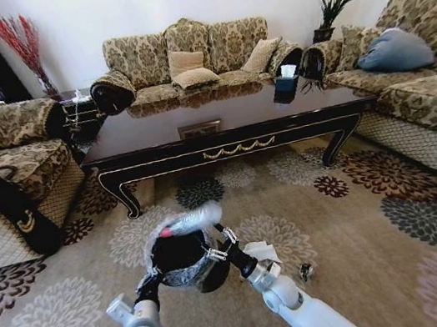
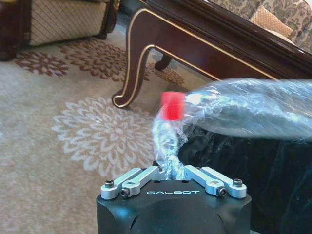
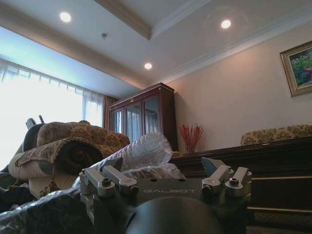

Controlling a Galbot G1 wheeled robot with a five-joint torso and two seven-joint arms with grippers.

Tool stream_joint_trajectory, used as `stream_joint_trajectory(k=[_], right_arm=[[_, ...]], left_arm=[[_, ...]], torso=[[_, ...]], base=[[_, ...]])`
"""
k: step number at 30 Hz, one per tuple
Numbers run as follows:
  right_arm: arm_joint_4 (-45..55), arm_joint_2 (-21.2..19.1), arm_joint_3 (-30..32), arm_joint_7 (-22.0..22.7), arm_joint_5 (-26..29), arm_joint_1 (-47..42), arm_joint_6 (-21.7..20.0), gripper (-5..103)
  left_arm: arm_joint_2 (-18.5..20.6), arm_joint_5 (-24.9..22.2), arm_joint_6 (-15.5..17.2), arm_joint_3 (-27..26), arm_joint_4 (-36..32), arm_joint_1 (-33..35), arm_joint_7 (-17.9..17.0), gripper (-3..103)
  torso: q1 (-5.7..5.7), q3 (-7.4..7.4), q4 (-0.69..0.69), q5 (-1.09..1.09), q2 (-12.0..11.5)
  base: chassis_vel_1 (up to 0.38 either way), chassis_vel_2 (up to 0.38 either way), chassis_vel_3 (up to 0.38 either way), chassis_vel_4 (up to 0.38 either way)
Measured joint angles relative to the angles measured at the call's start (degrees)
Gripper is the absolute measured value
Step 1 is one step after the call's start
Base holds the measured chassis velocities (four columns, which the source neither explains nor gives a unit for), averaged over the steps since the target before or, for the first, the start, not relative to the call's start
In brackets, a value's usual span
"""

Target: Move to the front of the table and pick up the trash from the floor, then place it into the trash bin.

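Trash bin (image 1: pixel 180 259) is held up over the carpet (image 1: pixel 363 214), in front of the table (image 1: pixel 231 140). Its bag (image 2: pixel 168 141) is pinched by the closed left pincer (image 2: pixel 170 171). At the bin's other side the right pincer (image 1: pixel 226 245) is seen; it is wide open. White paper (image 1: pixel 262 254) lies just beside.

the trash bin (image 1: pixel 186 258) sits between both claws, its base showing between them. past the right claw (image 1: pixel 229 240), white trash (image 1: pixel 261 253) is partly covered by the arm, and a small dark bit (image 1: pixel 305 270) is too tiny to identify. the left claw (image 2: pixel 171 171) fingertips are buried in the bag's plastic.
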Motion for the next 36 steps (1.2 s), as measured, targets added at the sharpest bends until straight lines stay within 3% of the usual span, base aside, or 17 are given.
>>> stream_joint_trajectory(k=[1,4,24,30,33,34,35,36], right_arm=[[0.0,0.0,0.8,-0.2,0.0,-0.5,0.1,96],[0.0,0.2,2.3,0.0,0.4,-1.1,-0.1,99],[-1.6,1.2,5.4,5.0,2.6,-2.5,-2.5,100],[-2.4,1.6,5.2,8.4,3.8,-1.7,-5.2,100],[-1.7,1.7,6.4,24.3,2.5,-2.0,-15.6,100],[-1.5,1.5,6.5,27.2,3.0,-2.0,-17.5,100],[-1.4,1.1,6.7,34.2,5.3,-1.9,-22.5,100],[-1.4,1.1,6.7,34.2,5.3,-1.9,-22.5,100]], left_arm=[[0.1,-0.1,-0.2,-0.5,-0.5,0.5,0.1,4],[0.2,-0.3,-0.4,-1.3,-1.1,1.1,0.1,4],[2.4,-2.1,0.9,-6.6,-2.5,2.3,-1.2,4],[2.9,-2.7,1.5,-7.5,-3.1,2.7,-1.6,4],[3.0,-3.0,1.5,-8.8,-3.3,2.6,-1.6,4],[3.1,-3.4,1.5,-9.3,-3.4,2.5,-1.7,4],[3.8,-4.9,1.5,-10.8,-3.7,2.2,-1.7,4],[3.8,-4.9,1.5,-10.8,-3.7,2.2,-1.7,4]], torso=[[0.00,0.00,0.00,0.00,0.0],[0.00,0.00,-0.01,0.00,0.0],[0.00,0.00,0.00,0.00,0.0],[0.00,0.00,0.00,0.00,0.0],[0.00,0.00,0.00,0.00,0.0],[0.00,0.01,0.00,0.00,0.0],[0.00,0.00,-0.01,0.00,0.0],[0.00,0.00,-0.01,0.00,0.0]], base=[[0.000,0.000,0.000,0.000],[0.000,0.000,0.000,0.000],[0.000,0.000,0.000,0.000],[0.000,0.000,0.000,0.000],[0.000,0.000,0.000,0.000],[0.000,0.000,0.000,0.000],[0.000,0.000,0.000,0.000],[0.000,0.000,0.000,0.000]])
